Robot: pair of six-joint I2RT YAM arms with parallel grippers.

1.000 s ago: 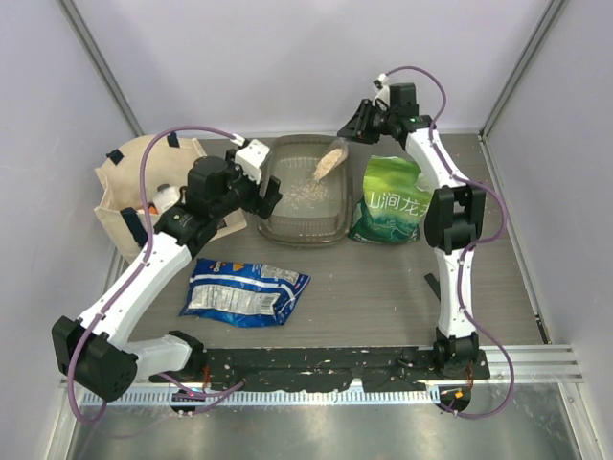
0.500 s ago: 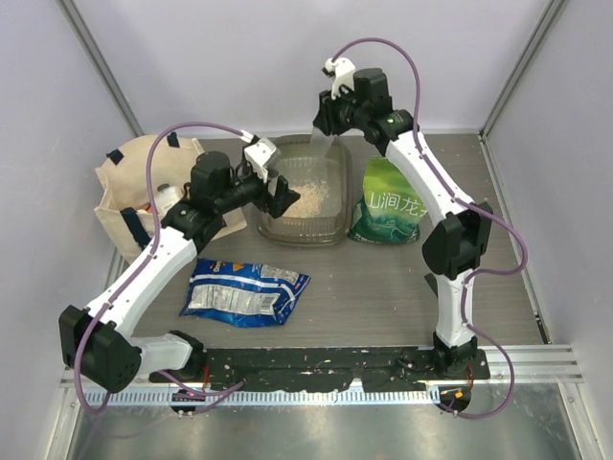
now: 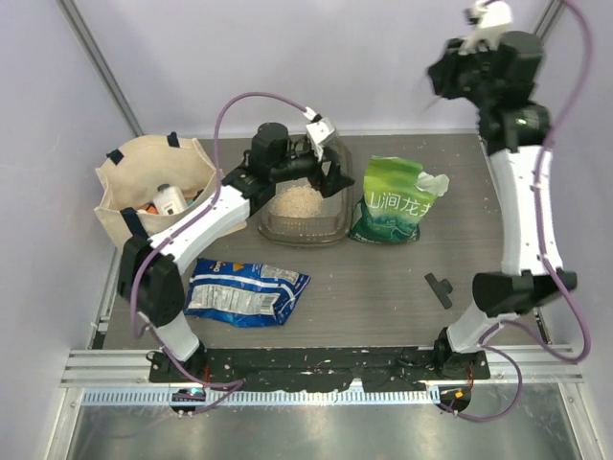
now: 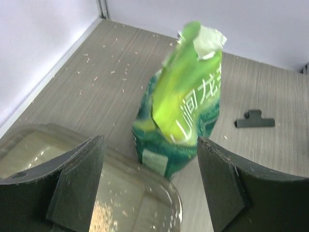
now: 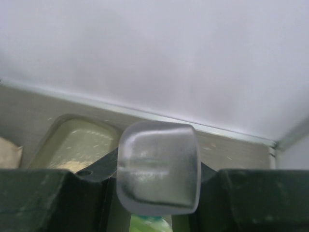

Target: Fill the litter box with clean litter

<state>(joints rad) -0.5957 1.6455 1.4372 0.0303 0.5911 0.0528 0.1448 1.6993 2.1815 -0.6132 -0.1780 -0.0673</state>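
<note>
The litter box (image 3: 330,228), a smoky translucent tray, stands at the table's middle back with a heap of tan clean litter (image 3: 297,199) inside. My left gripper (image 3: 329,171) hovers open over the box's right rim. In the left wrist view my left gripper (image 4: 149,142) frames the box corner (image 4: 164,191) and the green bag (image 4: 186,108), with litter (image 4: 104,217) below. My right gripper (image 3: 442,81) is raised high at the back right, blurred. In the right wrist view my right gripper (image 5: 157,193) is shut on a clear plastic scoop (image 5: 158,166), well to the right of the litter box (image 5: 104,126).
A green-and-white printed bag (image 3: 393,201) stands open just right of the box. The beige tote bag (image 3: 129,177) sits at the left, a blue crinkly packet (image 3: 244,290) lies in front, and a black clip (image 3: 441,287) lies at the right. Litter specks dot the table.
My right arm has swung up and to the right, away from the box, with the scoop. My left arm has reached right across the box. More litter lies in the box.
</note>
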